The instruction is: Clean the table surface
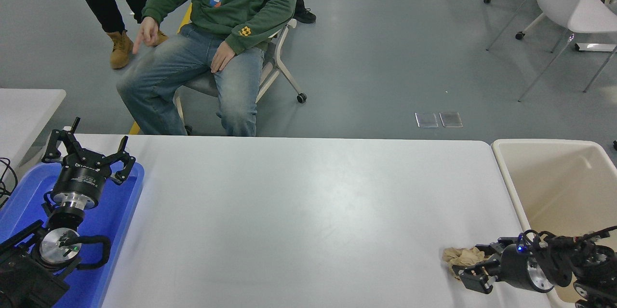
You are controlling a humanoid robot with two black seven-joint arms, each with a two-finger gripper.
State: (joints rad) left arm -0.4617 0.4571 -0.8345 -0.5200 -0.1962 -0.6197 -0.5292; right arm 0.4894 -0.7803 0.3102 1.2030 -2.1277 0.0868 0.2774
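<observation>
White counter (299,211), near-right corner: right hand (475,264) low on the surface, fingers around a crumpled beige cloth (460,256). Beige bin (511,192) just beside the counter's right edge. Left hand (87,154), fingers spread, over a blue tray (123,216) at the counter's left end. Seated person (226,23) beyond the counter's far edge.

Tray (120,216) on table surface (299,211) left; bin (554,187) beside right edge.

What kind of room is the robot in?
Probably a robot lab or workshop. There is a big white table, a bare grey floor, rolling office chairs, and a person with a badge sitting and watching.
</observation>
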